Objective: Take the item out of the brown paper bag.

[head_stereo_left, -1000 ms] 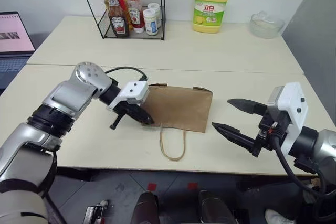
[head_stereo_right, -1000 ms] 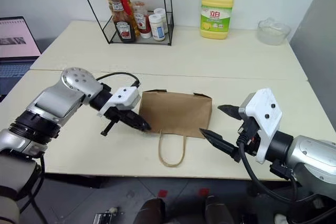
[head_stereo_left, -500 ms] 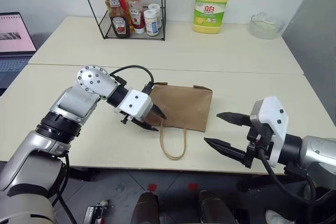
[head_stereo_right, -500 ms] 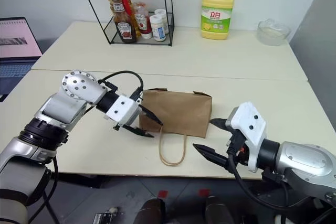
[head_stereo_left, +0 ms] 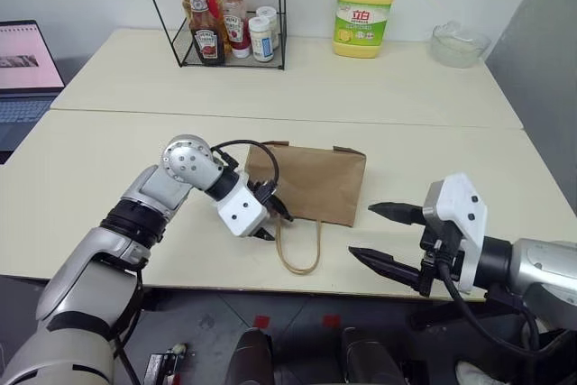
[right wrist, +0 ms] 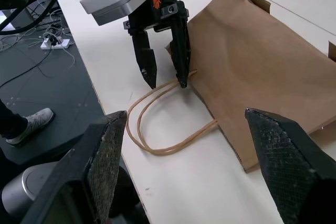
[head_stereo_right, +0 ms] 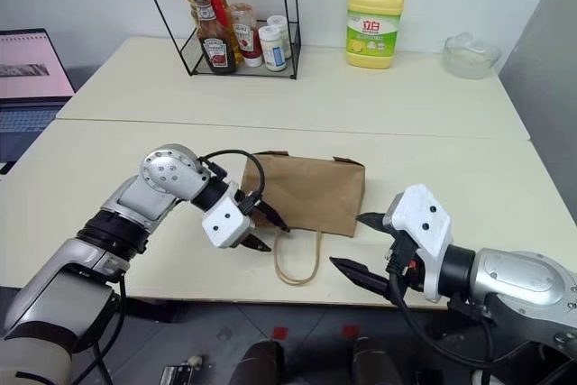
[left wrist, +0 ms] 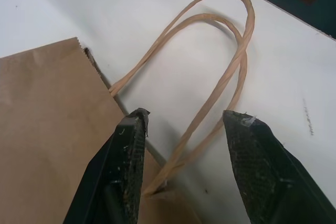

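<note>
A: Since a second ago the left gripper (head_stereo_left: pixel 269 220) is swinging in from the bag's left edge toward its mouth, rolling over as it goes, and its fingers, clenched then, are now standing apart.

B: Where is the brown paper bag (head_stereo_left: pixel 311 182) lying?

A: Flat on the tabletop (head_stereo_left: pixel 108 160), near the middle, mouth facing the near edge. Two cord handles (left wrist: pixel 220 85) are looping out of it toward six o'clock.

B: And the left fingers (left wrist: pixel 126 166)?

A: They are straddling the spot where the handles meet the bag's rim, one finger over the paper, the other over bare tabletop at about three o'clock from it in the left wrist view. Nothing is gripped between them.

B: The right gripper (head_stereo_left: pixel 383 236)?

A: Hovering spread wide, empty, at roughly four o'clock from the bag, pointing back toward it.

B: Is the bottle showing?

A: I cannot tell where the item is; the bag is hiding whatever is in it.

B: Other containers?

A: One wire rack (head_stereo_left: pixel 230 15) at eleven o'clock, holding several bottles and jars, a ketchup bottle (head_stereo_left: pixel 204 38) among them. One yellow jug (head_stereo_left: pixel 361 8) at twelve, one clear bowl (head_stereo_left: pixel 456 43) at one o'clock.
</note>
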`<state>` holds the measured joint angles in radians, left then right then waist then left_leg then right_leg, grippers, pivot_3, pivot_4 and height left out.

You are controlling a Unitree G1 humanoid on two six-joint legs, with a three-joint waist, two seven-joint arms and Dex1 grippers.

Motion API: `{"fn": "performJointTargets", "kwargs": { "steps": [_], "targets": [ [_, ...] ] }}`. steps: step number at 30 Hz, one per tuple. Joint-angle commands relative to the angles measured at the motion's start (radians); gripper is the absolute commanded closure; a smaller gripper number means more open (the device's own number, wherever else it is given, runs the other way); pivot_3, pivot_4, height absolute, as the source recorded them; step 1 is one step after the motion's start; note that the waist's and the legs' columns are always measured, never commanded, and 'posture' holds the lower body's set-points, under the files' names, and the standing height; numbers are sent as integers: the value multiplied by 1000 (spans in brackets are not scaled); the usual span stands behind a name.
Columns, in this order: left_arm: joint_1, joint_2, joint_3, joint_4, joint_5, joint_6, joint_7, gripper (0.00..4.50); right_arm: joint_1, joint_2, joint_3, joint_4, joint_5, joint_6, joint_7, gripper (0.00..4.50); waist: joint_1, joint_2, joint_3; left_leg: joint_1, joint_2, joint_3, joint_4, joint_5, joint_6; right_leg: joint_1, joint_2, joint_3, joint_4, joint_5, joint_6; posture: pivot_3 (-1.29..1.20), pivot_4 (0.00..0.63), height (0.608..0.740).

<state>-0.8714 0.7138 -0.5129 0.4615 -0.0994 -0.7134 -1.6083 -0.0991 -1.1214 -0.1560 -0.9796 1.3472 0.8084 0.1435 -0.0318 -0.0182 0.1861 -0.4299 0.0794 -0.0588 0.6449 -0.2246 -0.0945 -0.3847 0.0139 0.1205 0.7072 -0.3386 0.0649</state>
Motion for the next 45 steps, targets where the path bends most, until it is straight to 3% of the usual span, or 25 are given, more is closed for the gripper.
{"fn": "performJointTargets", "kwargs": {
  "steps": [1,8,13,16,22,23,28,38,45],
  "targets": [
    [6,-14,19,2,4,-27,-4,2084,2,-36,-2,-66,-39,-17,55,724,0,0,0,0,0,0,0,0,0,0,0,0,0,0,0,0,150,740],
    [9,-35,16,2,5,-24,-6,2084,30,-153,79,-68,-218,-84,244,724,0,0,0,0,0,0,0,0,0,0,0,0,0,0,0,0,150,740],
    [18,-44,7,-13,2,-18,-6,2084,72,-157,80,-68,-290,-123,290,724,0,0,0,0,0,0,0,0,0,0,0,0,0,0,0,0,150,740],
    [36,-46,1,-26,-1,-15,-6,2587,79,-151,80,-68,-307,-135,299,724,0,0,0,0,0,0,0,0,0,0,0,0,0,0,0,0,150,740],
    [53,-65,7,-39,3,-8,-5,4381,81,-145,108,-68,-346,-155,310,724,0,0,0,0,0,0,0,0,0,0,0,0,0,0,0,0,150,740],
    [54,-71,11,-38,1,-2,-3,4447,80,-144,115,-68,-360,-157,311,724,0,0,0,0,0,0,0,0,0,0,0,0,0,0,0,0,150,740],
    [49,-97,52,-38,-40,106,22,4447,43,-116,190,-68,-516,-143,316,724,0,0,0,0,0,0,0,0,0,0,0,0,0,0,0,0,150,740],
    [-6,-169,171,-67,-79,366,129,4447,10,-107,351,-40,-766,-187,527,724,0,0,0,0,0,0,1,0,0,0,0,0,0,0,0,0,150,740],
    [3,-185,204,-111,-75,450,158,4447,-145,31,570,55,-1051,-288,623,724,-1,0,0,1,0,0,1,0,0,0,0,0,1,0,0,0,150,740]
  ]
}}
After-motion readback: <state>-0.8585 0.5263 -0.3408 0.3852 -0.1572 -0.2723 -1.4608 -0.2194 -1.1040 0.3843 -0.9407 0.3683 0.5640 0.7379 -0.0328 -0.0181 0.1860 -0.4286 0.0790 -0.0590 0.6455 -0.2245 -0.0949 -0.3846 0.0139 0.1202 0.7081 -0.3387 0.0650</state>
